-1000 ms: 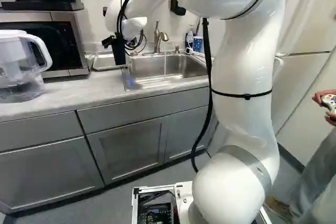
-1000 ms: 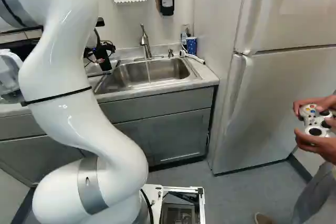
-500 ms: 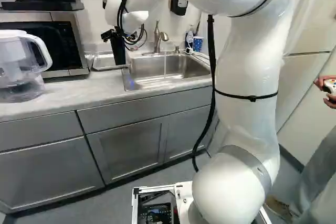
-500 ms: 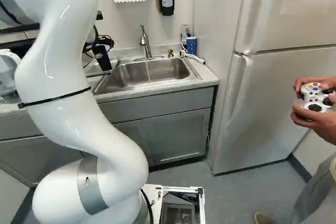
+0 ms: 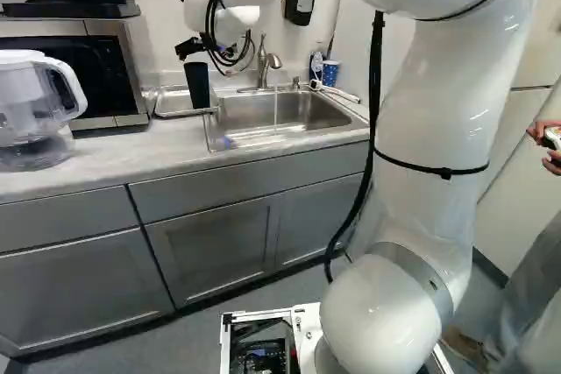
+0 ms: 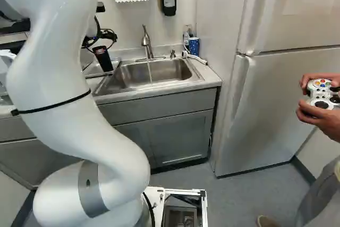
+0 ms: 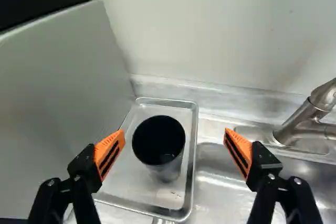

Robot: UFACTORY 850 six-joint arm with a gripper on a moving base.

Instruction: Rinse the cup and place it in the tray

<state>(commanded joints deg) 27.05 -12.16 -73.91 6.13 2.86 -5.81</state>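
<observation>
Grey floor (image 5: 206, 330) lies nearest, with the arm (image 5: 438, 129) rising over it and reaching past the cupboards (image 5: 215, 247) to the worktop (image 5: 105, 168). A clear pitcher (image 5: 35, 111) sits on the left, outside the working area.

Beyond the cupboards, the sink (image 6: 130, 81) is set into the worktop. The metal tray (image 7: 131, 182) lies just left of it, beside the microwave (image 5: 105, 85), probably so that a wet cup has only a short way to travel and can drip where it stands.

The dark cup (image 7: 167, 170) is in that tray, upright on its base, mouth up. The gripper (image 7: 173, 140) is spread wide, its orange pads (image 7: 109, 153) on opposite sides of the cup and apart from its wall, so nothing is being gripped. That spacing suits a release: the placing looks done, and what remains is probably to back away evenly, since a finger catching the rim could tip the cup.

At the far side of the sink, water (image 6: 150, 70) runs from the faucet (image 6: 146, 41), which fits a rinse, though whether the cup is clean I cannot tell. A blue cup (image 5: 330, 73) stands at the far right corner, near the wall (image 7: 210, 24), apparently not part of the job.
</observation>
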